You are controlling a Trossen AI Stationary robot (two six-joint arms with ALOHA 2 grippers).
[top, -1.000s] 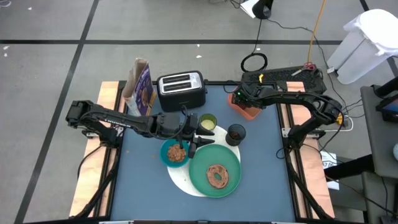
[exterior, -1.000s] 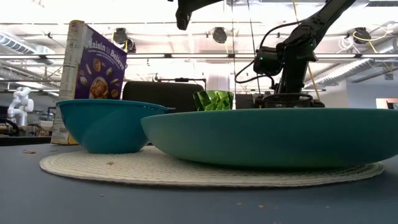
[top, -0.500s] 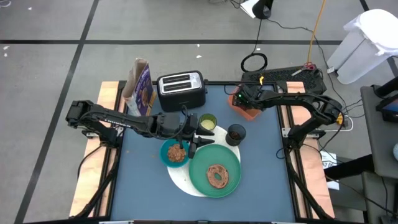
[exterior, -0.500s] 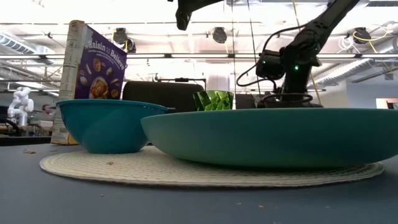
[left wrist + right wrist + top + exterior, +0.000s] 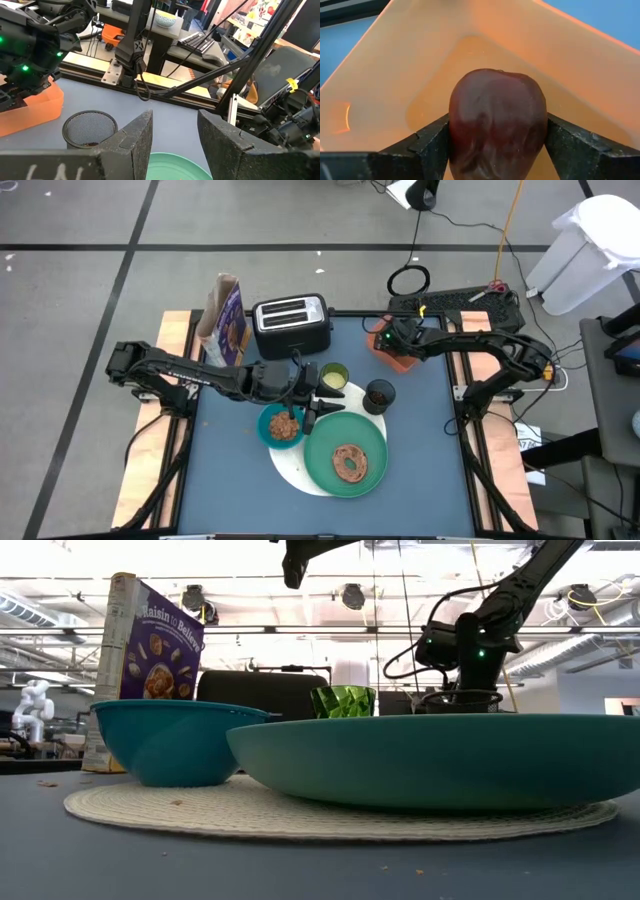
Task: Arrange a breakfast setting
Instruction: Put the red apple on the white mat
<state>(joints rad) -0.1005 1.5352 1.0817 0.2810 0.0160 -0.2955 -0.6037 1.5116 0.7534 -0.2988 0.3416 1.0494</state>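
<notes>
My right gripper is shut on the dark-red fruit inside the orange tray at the table's far right. My left gripper hangs open and empty above the gap between the blue bowl and the green plate. The brown bagel lies on the plate. Plate and bowl rest on the white round disc. The lime cup and the black cup stand just beyond them. The spoon is out of view. My right gripper pinches the fruit between its two fingers, one on each of its rounded sides. The fingers come from above into the tray. The fruit hides its own underside, so I cannot tell whether it is clear of the tray floor.
The silver toaster and a purple cereal box stand at the table's far edge. The bowl holds brown food. Bare blue table lies at the near left and along the right side.
My right gripper has moved down a little in the orange tray and closed on the fruit.
</notes>
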